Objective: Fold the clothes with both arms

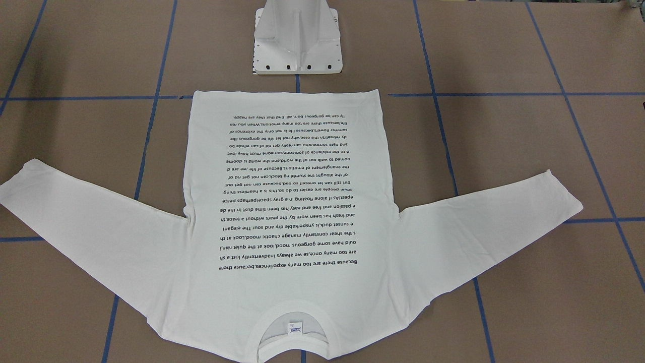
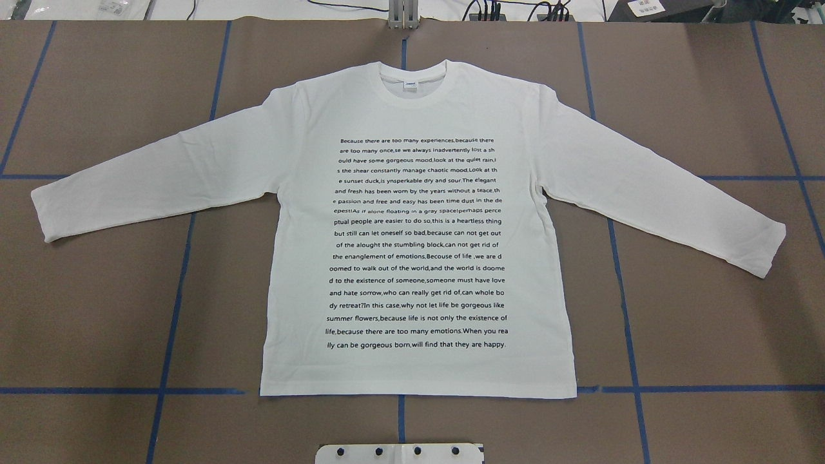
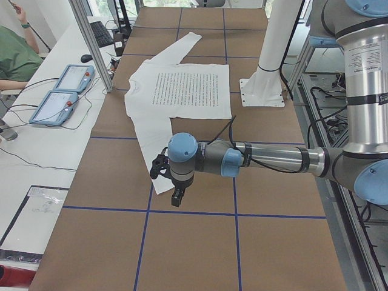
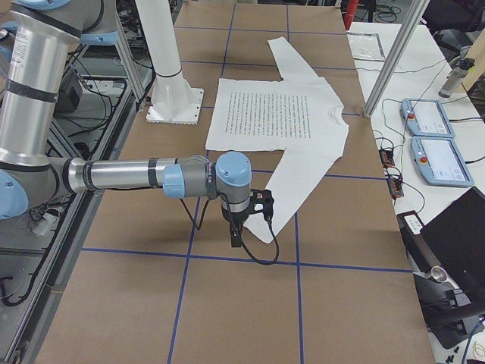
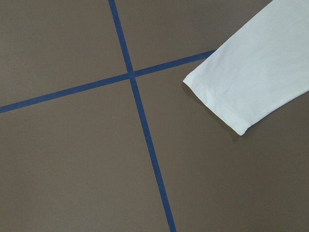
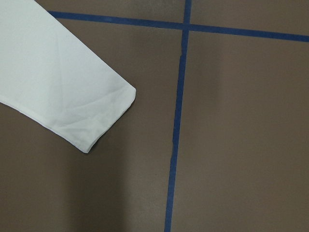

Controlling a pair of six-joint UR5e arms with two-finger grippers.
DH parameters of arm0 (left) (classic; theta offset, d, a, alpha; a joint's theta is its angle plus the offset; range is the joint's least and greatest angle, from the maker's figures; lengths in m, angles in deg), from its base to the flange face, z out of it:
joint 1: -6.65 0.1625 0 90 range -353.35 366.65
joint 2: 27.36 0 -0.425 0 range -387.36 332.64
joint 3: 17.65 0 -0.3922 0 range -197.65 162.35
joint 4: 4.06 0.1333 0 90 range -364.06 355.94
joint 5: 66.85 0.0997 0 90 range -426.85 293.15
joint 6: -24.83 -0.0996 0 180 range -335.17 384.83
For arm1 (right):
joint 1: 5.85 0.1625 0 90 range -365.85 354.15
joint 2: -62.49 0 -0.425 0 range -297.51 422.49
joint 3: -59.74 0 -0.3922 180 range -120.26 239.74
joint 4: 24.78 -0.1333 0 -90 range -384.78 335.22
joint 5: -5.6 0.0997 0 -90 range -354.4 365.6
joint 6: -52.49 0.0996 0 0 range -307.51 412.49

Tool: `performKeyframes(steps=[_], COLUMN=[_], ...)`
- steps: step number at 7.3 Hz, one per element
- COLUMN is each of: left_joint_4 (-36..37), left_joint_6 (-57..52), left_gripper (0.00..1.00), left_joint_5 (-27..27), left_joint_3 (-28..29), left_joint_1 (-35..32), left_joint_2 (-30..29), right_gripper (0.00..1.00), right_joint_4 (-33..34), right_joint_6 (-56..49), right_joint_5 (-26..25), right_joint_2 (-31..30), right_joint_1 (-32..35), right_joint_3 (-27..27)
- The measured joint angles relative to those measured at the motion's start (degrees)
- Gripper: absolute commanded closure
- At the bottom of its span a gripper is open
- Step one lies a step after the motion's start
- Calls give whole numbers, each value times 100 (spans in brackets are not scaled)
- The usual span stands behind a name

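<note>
The clothes are one white long-sleeved T-shirt (image 2: 419, 96) lying flat on the brown table, black text block up, both sleeves spread out to the sides. Its collar (image 1: 292, 327) points away from the robot. My left gripper (image 3: 159, 168) hangs above the table beside the cuff of the near sleeve (image 5: 251, 72). Over on the other side, my right gripper (image 4: 264, 205) hovers by the other cuff (image 6: 72, 96). Both grippers show only in the side views, so I cannot tell whether they are open or shut. Neither wrist view shows any fingers.
The white metal pedestal (image 1: 297, 40) stands just behind the shirt's hem. Blue tape lines (image 2: 174, 290) grid the table. Control tablets (image 3: 60, 91) and cables lie on a side bench beyond an aluminium post (image 3: 91, 42), where a person (image 3: 15, 54) sits.
</note>
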Motion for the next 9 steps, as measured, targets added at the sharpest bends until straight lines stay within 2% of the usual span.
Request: performKeyframes(steps=[4,7,9], left_joint_4=[25,-4,-154], left_joint_6=[10,55,71], left_gripper=[0,0,0], left_joint_5=[28,43,65], left_joint_3=[-597,-855,-874], left_joint_1=[7,8,-43], left_joint_2=[40,4,-443], right_gripper=[0,0,0], right_joint_4=[-17,-195,-359], right_joint_6=[11,91,112], right_joint_5=[-36,226,363], right_joint_2=[84,514,774], right_joint_1=[-41,-198,-204], right_joint_3=[-38,17,5])
